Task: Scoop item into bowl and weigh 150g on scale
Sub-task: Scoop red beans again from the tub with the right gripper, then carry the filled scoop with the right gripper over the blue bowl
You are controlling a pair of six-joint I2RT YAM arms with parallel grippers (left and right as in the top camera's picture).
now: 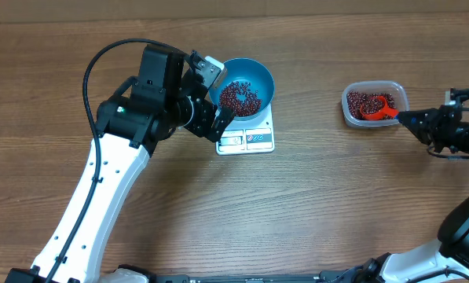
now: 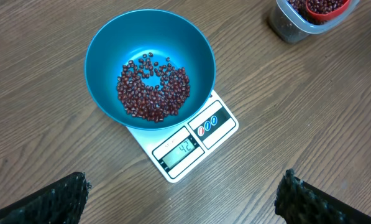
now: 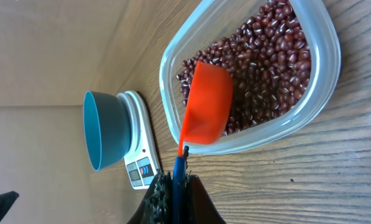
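The blue bowl (image 1: 254,75) (image 2: 150,43) stands on the white scale (image 1: 248,140) (image 2: 191,146), with a layer of red-brown beans (image 1: 239,97) (image 2: 153,93) in its bottom. My left gripper (image 1: 216,94) (image 2: 185,186) hovers open just left of the bowl and holds nothing. At the right, a clear tub (image 1: 348,106) (image 3: 322,74) holds more beans (image 3: 266,56). A red scoop (image 1: 378,108) (image 3: 207,112) lies in that tub. My right gripper (image 1: 403,118) (image 3: 178,180) is shut on the scoop's blue handle. The bowl (image 3: 104,130) and scale (image 3: 141,171) appear far off in the right wrist view.
Bare wooden table (image 1: 320,204) lies between the scale and the tub. The scale's display (image 2: 180,149) is lit. The left arm (image 1: 100,189) crosses the table's left side, and the table's far edge (image 1: 313,14) runs behind the bowl.
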